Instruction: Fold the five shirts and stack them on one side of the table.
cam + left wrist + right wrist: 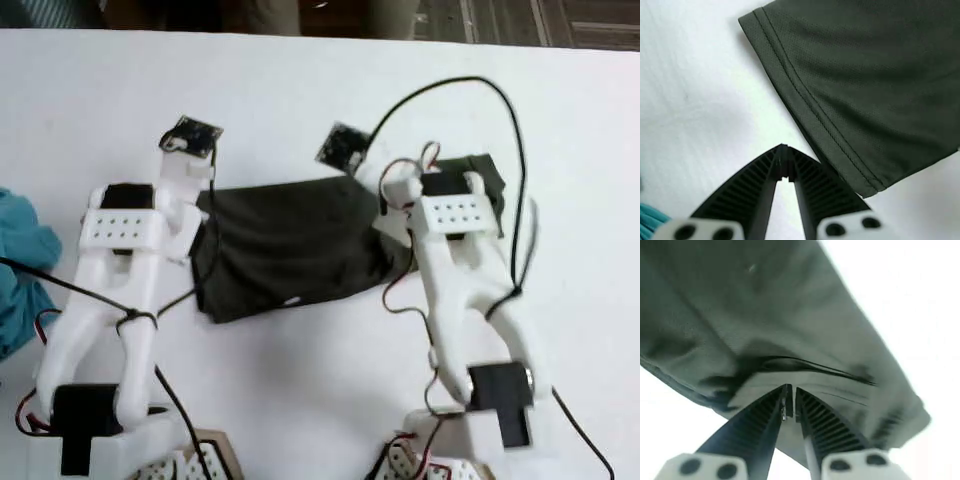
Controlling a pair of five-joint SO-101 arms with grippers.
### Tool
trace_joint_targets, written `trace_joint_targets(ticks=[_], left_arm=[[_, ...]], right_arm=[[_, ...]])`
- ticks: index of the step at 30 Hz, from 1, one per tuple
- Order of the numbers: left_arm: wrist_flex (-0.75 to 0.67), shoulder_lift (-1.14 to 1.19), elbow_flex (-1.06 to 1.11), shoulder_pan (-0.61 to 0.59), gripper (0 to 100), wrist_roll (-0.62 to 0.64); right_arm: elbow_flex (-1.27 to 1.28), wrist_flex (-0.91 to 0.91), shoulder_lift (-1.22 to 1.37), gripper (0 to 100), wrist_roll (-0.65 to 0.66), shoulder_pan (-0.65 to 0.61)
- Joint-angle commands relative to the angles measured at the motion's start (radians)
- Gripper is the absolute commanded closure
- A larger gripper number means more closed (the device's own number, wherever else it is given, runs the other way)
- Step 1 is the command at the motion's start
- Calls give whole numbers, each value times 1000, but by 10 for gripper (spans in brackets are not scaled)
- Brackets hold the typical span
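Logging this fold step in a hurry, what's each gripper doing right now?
Left gripper: closed, empty, beside the dark olive mesh fabric shirt.
Right gripper: closed over that shirt; whether it pinches cloth cannot be told.

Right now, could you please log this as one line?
dark shirt: mid-table | left claw: shut, beside shirt | right claw: shut, over shirt

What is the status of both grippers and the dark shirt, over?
Left gripper shut, empty, beside hem of dark green shirt. Right gripper shut, tips on the shirt. Shirt creased on table. Teal garment lies aside, nothing blocking.
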Motion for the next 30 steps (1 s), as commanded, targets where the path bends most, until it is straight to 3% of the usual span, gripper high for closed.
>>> trace_joint_targets(ticks=[1,5,12,23,30], left_arm=[[-5,-43,-4,-2,973,-5],[-5,-43,-4,0,973,-3],[-12,-43,48,-5,973,-9],[3,-48,61,-5,973,-9],[31,-49,53,-6,973,-9]], right_arm=[[-29,22,-91,976,-2,41],[32,-5,-47,976,0,93],[41,-262,170,976,64,259],[-52,-262,354,976,69,308],[-52,-249,357,976,117,441]])
